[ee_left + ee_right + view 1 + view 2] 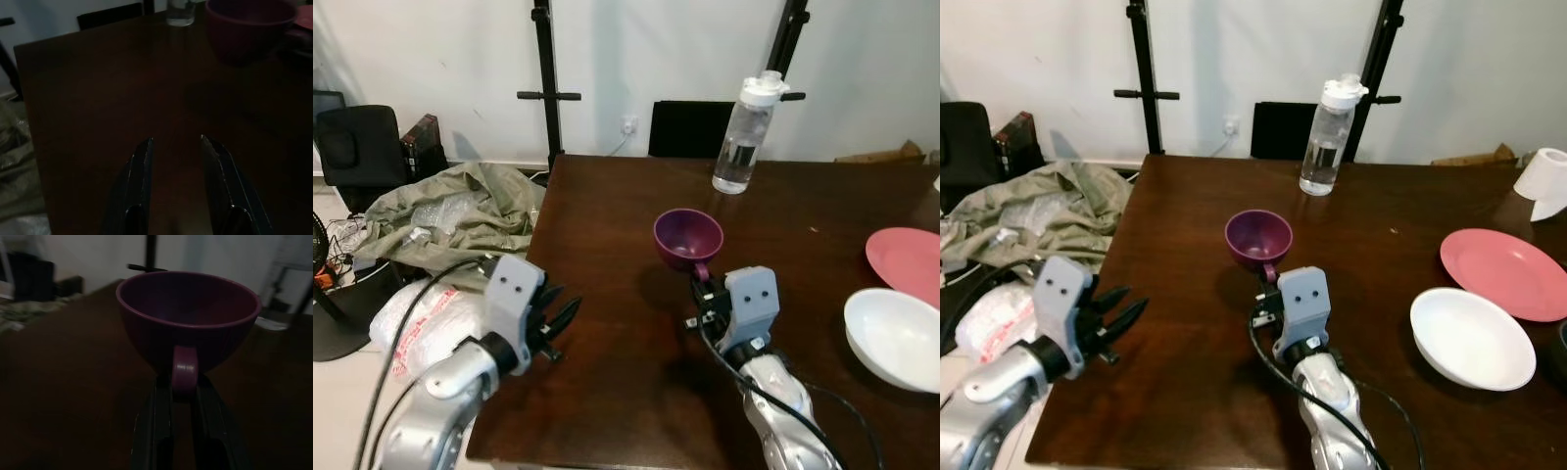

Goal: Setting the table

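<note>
A purple cup (687,235) stays upright near the middle of the dark wooden table (607,196). Its handle (184,368) points toward me. My right gripper (702,286) is shut on that handle, one black finger (159,406) on each side. Whether the cup rests on the wood or hangs just above it I cannot tell. My left gripper (560,320) hovers open and holding nothing over the table's left edge, left of the cup. In the left wrist view its fingers (144,166) are spread apart, with the cup (249,29) further ahead.
A clear water bottle (744,137) stands at the table's far side. A pink plate (1508,272) and a white bowl (1474,338) lie at the right, with a white roll (1542,179) behind them. A heap of green cloth (450,211) lies on the floor at left.
</note>
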Available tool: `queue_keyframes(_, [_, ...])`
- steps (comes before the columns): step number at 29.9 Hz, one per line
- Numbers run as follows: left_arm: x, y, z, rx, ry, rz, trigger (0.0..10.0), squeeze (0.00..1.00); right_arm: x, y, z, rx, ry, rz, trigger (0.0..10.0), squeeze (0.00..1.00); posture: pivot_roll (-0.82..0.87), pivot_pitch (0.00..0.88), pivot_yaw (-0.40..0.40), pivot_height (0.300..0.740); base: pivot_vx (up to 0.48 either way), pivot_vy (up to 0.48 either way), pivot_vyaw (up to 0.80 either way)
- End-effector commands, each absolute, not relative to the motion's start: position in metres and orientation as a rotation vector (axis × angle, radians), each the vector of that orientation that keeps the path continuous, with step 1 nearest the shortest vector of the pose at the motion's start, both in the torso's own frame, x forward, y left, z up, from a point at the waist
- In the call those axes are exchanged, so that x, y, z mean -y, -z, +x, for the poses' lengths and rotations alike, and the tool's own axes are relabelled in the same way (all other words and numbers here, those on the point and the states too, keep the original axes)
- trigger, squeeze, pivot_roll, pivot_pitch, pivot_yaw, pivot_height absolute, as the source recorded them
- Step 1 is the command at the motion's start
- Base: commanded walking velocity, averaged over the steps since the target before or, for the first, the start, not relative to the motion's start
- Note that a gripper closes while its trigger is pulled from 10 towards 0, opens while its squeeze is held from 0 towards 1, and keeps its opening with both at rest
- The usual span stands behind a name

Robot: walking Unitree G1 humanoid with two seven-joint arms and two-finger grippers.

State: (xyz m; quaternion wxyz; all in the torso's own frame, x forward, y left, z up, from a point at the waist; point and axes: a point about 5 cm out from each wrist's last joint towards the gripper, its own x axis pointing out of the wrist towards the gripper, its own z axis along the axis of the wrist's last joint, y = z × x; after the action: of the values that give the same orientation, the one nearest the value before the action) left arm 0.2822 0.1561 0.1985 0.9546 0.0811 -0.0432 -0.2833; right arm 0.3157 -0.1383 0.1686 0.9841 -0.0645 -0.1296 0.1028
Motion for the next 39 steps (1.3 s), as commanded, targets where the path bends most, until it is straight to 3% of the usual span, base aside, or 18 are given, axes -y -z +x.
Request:
queue_keyframes(1, [-0.16,-0.209,0.277,0.1,0.614,0.172,10.0,0.0,0.149,-0.171,0.32,0.277,-0.151,-0.16,10.0,0.0,0.17,0.202,0.089,0.74,0.0,0.0,0.0])
queue_keyframes(13, [-0.169,-0.245,0.26,0.11,0.691,0.19,10.0,0.0,0.186,-0.183,0.342,0.294,-0.035,-0.197,10.0,0.0,0.24,0.304,0.137,0.74,0.0,0.0,0.0])
queue_keyframes(29, [-0.164,-0.249,0.249,0.059,0.737,0.18,10.0,0.0,0.204,-0.197,0.355,0.354,0.024,-0.152,10.0,0.02,0.26,0.315,0.148,0.74,0.0,0.0,0.0])
queue_keyframes(30, [-0.164,-0.249,0.249,0.054,0.737,0.179,10.0,0.0,0.203,-0.196,0.355,0.354,0.022,-0.154,10.0,1.0,0.26,0.315,0.145,0.74,0.0,0.0,0.0])
queue_keyframes(37, [-0.162,-0.248,0.249,0.045,0.734,0.173,10.0,0.0,0.204,-0.197,0.356,0.37,0.022,-0.154,10.0,1.0,0.25,0.311,0.143,0.74,0.0,0.0,0.0])
queue_keyframes(38, [-0.162,-0.247,0.249,0.044,0.734,0.172,10.0,0.0,0.205,-0.198,0.356,0.373,0.024,-0.153,10.0,0.51,0.25,0.308,0.141,0.74,0.0,0.0,0.0])
queue_keyframes(39, [-0.162,-0.247,0.249,0.044,0.734,0.172,10.0,0.0,0.205,-0.198,0.356,0.373,0.024,-0.153,10.0,0.51,0.25,0.308,0.141,0.74,0.0,0.0,0.0])
